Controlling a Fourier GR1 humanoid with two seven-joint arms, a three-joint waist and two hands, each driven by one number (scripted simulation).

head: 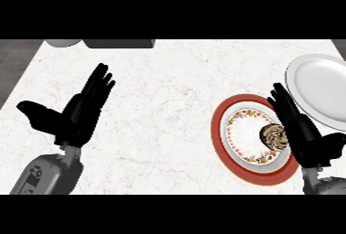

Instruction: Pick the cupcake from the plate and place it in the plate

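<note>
At frame right, the right hand, fingers straight, touches the cupcake on the red-rimmed plate; the left hand rests open at left.

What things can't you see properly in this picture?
- Brown swirled cupcake, head view: its right side is hidden behind the black right hand.
- Red-rimmed flowered plate: its right edge is covered by that hand.
- Plain white plate: cut off by the picture's right edge.
- Grey objects at the counter's top edge: cut off, so I can't tell what they are.
</note>
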